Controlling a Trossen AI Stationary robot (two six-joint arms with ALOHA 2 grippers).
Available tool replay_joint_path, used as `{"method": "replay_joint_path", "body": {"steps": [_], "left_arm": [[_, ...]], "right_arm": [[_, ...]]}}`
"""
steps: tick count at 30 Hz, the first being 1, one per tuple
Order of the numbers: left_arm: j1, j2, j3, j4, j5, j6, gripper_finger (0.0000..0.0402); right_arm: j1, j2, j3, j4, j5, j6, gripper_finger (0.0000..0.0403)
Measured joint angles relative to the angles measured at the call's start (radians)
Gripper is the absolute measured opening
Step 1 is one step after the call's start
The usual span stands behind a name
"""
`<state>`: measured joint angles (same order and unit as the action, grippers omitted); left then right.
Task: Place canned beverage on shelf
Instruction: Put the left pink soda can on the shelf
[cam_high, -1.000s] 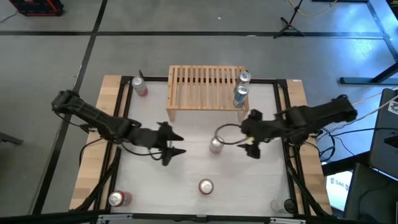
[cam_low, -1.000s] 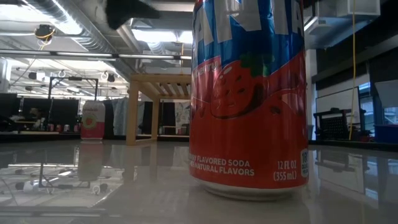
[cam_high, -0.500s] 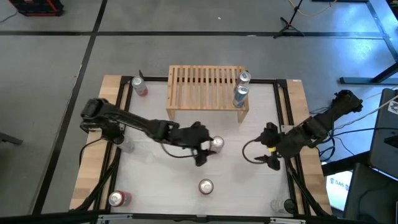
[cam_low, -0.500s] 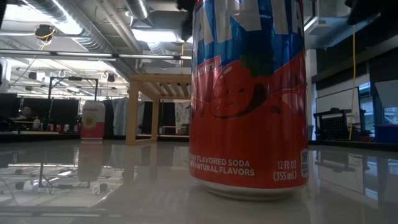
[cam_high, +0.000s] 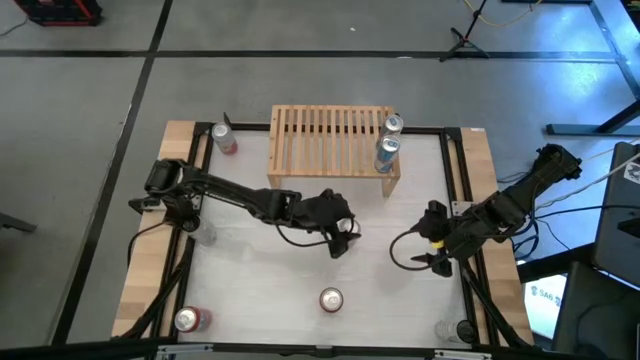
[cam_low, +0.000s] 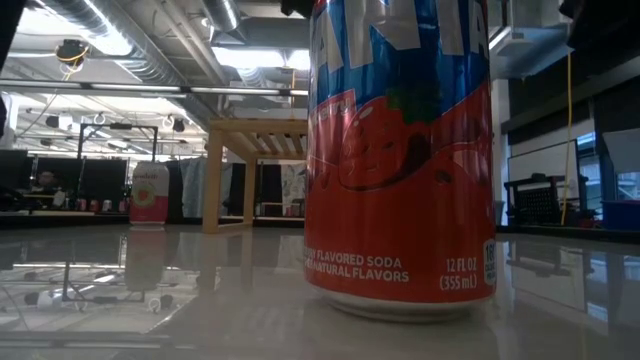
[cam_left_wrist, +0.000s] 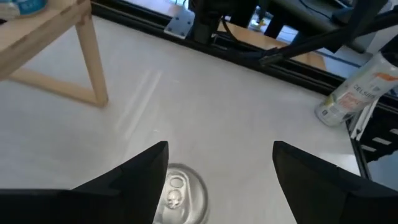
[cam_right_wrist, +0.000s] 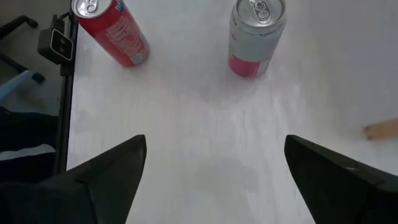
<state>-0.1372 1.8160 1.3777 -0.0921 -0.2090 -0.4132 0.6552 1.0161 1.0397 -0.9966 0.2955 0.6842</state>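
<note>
so the left gripper (cam_high: 343, 238) is out over the middle of the white table (cam_high: 250, 290), just in front of the wooden shelf (cam_high: 330, 140), and it's hanging right over a silver-topped can (cam_left_wrist: 179, 200) standing upright there. from the left wrist view the fingers (cam_left_wrist: 140, 180) are spread apart with nothing between them yet, and the can's lid sits close against one finger rather than centred in the gap, so to me it isn't lined up for a clean squeeze. the can's long axis is straight up and down, and the gripper comes at it from above and a bit to the side. left arm is clearly the nearer one. the right gripper (cam_high: 437, 255) is pulled off toward the right edge of the table, well apart from this can, jaws wide open and holding nothing; its own camera looks across at a red can (cam_right_wrist: 112, 31) and a silver and pink can (cam_right_wrist: 255, 34) nearer the front. two cans (cam_high: 387, 150) already stand at the right end of the shelf, so the slats to their left are free. my guess is it needs to nudge sideways to centre the can, then drop and close, and the shelf is only a short carry straight back from there. the low view is mostly blocked by a big strawberry soda can (cam_low: 400, 160).
</note>
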Motion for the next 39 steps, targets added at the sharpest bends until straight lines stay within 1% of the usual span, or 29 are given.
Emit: {"method": "replay_joint_path", "body": {"steps": [3, 9, 11, 14, 18, 21, 23, 25, 27, 30, 35, 37, 39], "left_arm": [[0.019, 0.0, 0.0, -0.009, 0.036, -0.021, 0.0304], [0.027, 0.011, 0.0, -0.015, 0.02, -0.013, 0.0381], [0.023, 0.012, 0.0, -0.015, 0.018, -0.012, 0.0395], [0.012, 0.01, 0.0, 0.013, 0.015, -0.058, 0.0395], [-0.013, 0.021, 0.0, 0.018, -0.111, -0.107, 0.0392], [-0.005, 0.027, -0.002, -0.011, -0.101, -0.154, 0.0392], [-0.004, 0.025, -0.004, -0.003, -0.084, -0.116, 0.0392], [-0.012, 0.021, -0.019, 0.001, -0.062, -0.012, 0.0392], [-0.017, 0.024, -0.04, -0.004, -0.052, 0.058, 0.0392], [-0.007, 0.025, -0.089, 0.033, -0.051, 0.078, 0.0392], [0.018, 0.025, -0.194, 0.24, 0.01, 0.091, 0.0392], [0.023, 0.023, -0.228, 0.301, 0.01, 0.112, 0.0392], [0.031, 0.023, -0.26, 0.313, -0.009, 0.118, 0.0392]], "right_arm": [[0.0, 0.0, 0.0, -0.001, 0.0, -0.015, 0.037], [-0.001, 0.0, 0.0, -0.009, 0.007, -0.034, 0.037], [-0.001, 0.0, 0.0, -0.01, 0.008, -0.035, 0.037], [-0.001, 0.0, 0.0, -0.019, 0.008, -0.033, 0.037], [-0.001, 0.0, 0.0, -0.024, 0.006, -0.032, 0.037], [-0.001, 0.0, 0.0, -0.025, -0.003, -0.032, 0.037], [-0.001, 0.0, 0.0, -0.027, -0.011, -0.031, 0.037], [-0.001, 0.0, 0.0, -0.026, -0.019, -0.031, 0.037], [-0.001, 0.0, 0.0, -0.027, -0.019, -0.03, 0.037], [-0.001, 0.0, 0.0, -0.026, -0.033, -0.024, 0.037], [-0.001, 0.0, 0.0, -0.026, -0.035, -0.003, 0.037], [-0.001, 0.0, 0.0, -0.026, -0.035, 0.001, 0.037], [-0.001, 0.0, 0.0, -0.026, -0.035, 0.007, 0.037]]}}
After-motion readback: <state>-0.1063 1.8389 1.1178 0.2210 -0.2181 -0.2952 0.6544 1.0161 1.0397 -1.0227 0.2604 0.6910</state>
